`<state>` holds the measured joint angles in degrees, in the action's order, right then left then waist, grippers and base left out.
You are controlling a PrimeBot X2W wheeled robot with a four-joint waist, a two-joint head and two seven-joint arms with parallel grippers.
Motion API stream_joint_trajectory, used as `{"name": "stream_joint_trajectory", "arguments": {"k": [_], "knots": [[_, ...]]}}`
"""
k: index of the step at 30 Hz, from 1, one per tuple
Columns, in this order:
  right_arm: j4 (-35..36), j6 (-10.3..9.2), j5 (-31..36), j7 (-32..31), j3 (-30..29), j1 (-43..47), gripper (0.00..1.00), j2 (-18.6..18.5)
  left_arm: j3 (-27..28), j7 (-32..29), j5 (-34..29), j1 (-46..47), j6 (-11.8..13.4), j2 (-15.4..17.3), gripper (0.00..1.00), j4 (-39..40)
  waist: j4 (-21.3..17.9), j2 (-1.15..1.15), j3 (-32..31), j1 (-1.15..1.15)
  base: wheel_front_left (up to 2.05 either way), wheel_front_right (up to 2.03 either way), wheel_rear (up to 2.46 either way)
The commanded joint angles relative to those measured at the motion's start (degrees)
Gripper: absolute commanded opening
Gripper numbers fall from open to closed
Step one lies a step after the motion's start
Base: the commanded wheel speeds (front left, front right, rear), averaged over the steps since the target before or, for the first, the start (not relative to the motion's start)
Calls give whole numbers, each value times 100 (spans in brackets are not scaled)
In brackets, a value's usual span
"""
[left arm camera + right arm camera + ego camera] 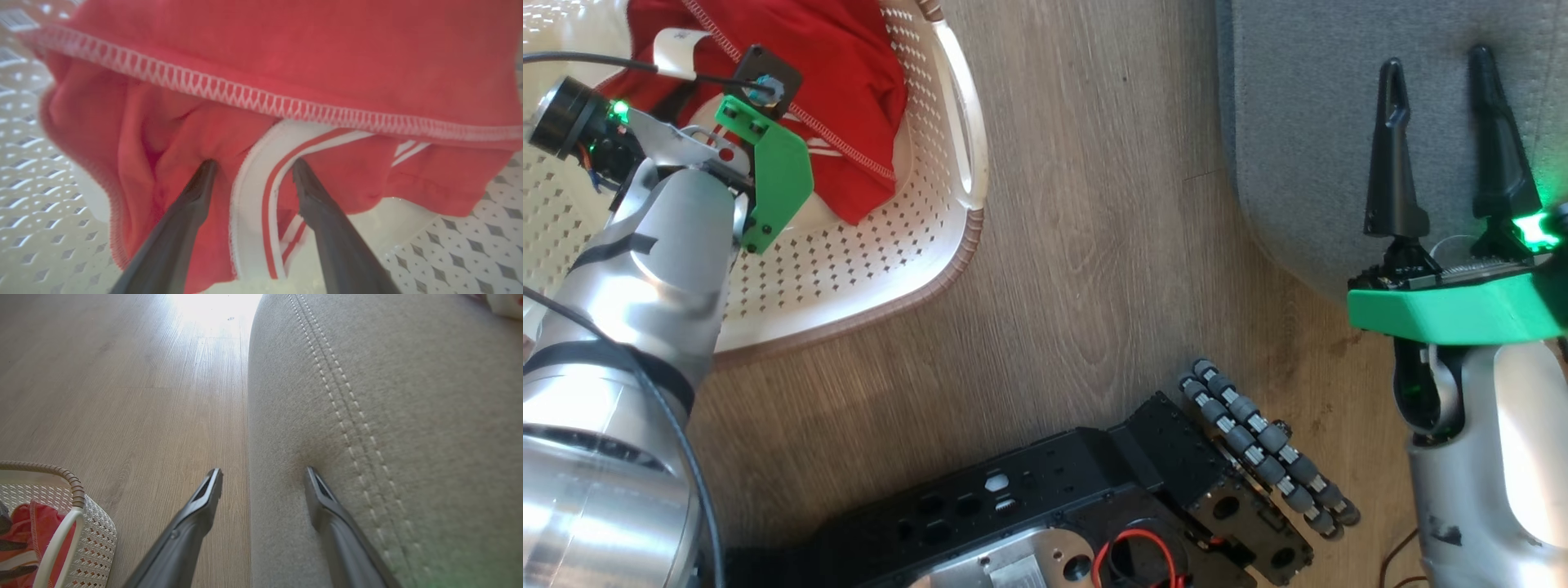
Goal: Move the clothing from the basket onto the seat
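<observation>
A wood-grain floor (1078, 245) lies under everything, with daylight glaring on it far off in the right wrist view. The clothing (286, 53) lies bunched inside the basket (874, 269), none of it on the seat (1307, 122) in these views. The left gripper (254, 162) reaches down into the basket, jaws spread wide, not clamped, its two tips pressed into the red folds on either side of a white band (253, 196). The step in hand looks like the pick. To do it well, the jaws should close on that thick banded fold, not on the loose stitched hem (245, 96) above, which would likely slip. The lift should then go straight up until the cloth clears the braided rim, so the light basket is not dragged along. The right gripper (1436, 59) hangs released and empty at the seat's rounded corner, one finger over the cushion, the other over the floor. It is well apart from the basket and could take a handover. By count: one basket, one of its white handles (964, 114) plainly seen, one seat, two grippers, and one red heap. Whether that heap is one garment or several, I cannot tell. A pale scrap at the seat's far edge in the right wrist view is too small to name.
</observation>
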<state>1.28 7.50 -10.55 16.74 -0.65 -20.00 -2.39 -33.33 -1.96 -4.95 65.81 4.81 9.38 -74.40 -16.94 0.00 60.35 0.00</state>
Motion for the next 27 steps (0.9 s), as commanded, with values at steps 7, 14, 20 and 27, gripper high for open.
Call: {"name": "stream_joint_trajectory", "arguments": {"k": [7,14,20,27], "knots": [[-335,-1,-86,-174,90,511,100,-49,94,-140,198,-48,-14,57,0,45,63,0,33,0,0,0,0],[-318,-1,-90,-174,133,378,100,-49,153,149,351,-33,92,108,0,44,88,0,14,0,0,0,0],[-385,-1,-154,-174,161,111,100,-49,304,539,600,-113,142,92,0,44,69,0,-199,0,0,0,0],[-539,-1,-9,-174,106,-166,100,-53,696,1236,1118,-380,218,-82,0,44,204,0,-803,0,0,0,0]]}}
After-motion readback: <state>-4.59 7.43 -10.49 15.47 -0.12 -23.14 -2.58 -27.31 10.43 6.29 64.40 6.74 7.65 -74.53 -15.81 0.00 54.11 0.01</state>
